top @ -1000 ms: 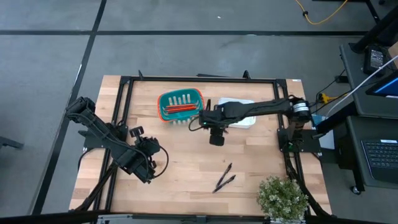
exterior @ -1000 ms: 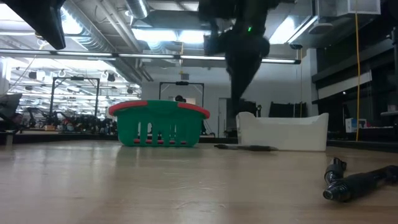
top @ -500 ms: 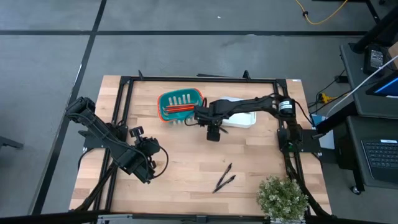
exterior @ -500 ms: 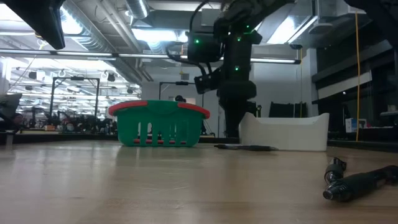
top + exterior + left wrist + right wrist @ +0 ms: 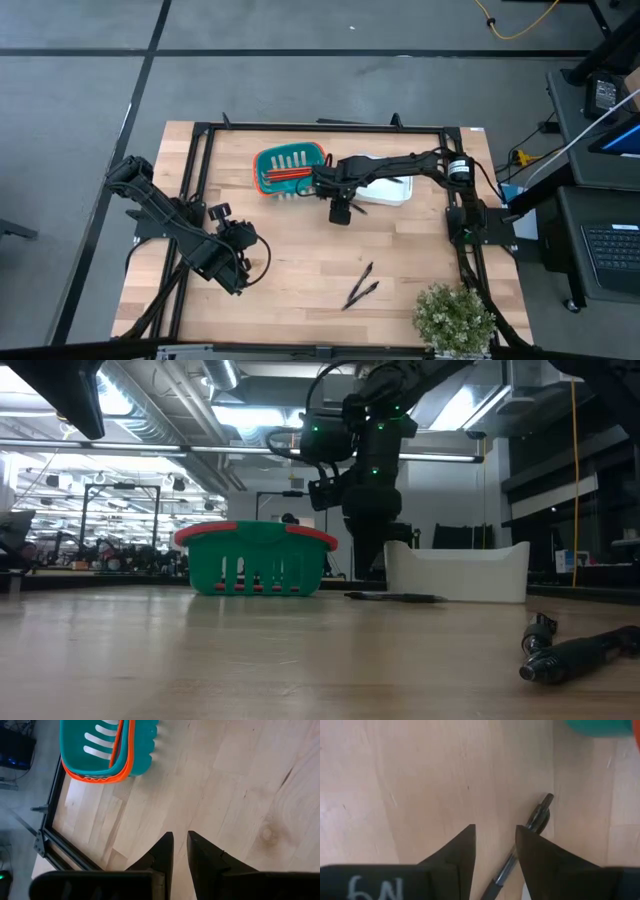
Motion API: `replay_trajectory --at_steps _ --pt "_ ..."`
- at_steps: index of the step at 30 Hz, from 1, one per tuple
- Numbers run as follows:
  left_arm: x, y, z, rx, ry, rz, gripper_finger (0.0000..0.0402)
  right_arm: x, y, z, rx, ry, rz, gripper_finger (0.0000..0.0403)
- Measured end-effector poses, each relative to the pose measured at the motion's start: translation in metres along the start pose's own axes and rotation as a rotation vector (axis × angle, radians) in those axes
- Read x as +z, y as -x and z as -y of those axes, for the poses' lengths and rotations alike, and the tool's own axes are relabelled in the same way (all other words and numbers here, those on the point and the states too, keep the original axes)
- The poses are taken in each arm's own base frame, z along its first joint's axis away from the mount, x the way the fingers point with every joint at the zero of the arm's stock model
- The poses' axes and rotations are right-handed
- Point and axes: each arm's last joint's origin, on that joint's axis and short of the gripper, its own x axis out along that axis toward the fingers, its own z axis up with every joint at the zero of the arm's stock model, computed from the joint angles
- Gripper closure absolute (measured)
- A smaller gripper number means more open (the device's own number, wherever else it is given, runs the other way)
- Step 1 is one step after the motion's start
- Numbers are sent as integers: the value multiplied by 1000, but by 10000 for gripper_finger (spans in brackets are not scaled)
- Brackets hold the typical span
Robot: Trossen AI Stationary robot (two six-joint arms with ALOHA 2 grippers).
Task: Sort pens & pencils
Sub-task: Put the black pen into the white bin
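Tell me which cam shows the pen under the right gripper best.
Right wrist view: the pen lies on the wood right beside the open right gripper, clip and tip visible. Low view shows it as a thin dark line in front of the white bin. High view hides most of it under the arm; left wrist view misses it.

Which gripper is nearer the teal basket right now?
Right. The right gripper hangs open just off the teal basket, toward the white bin, over a pen. The left gripper waits near the table's front-left.
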Motion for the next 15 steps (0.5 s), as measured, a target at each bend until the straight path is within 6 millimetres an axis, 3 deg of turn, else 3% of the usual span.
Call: replay_trajectory --at_steps 15 --pt "0 0 0 0 -5 0 352 -8 -13 13 13 -60 6 264"
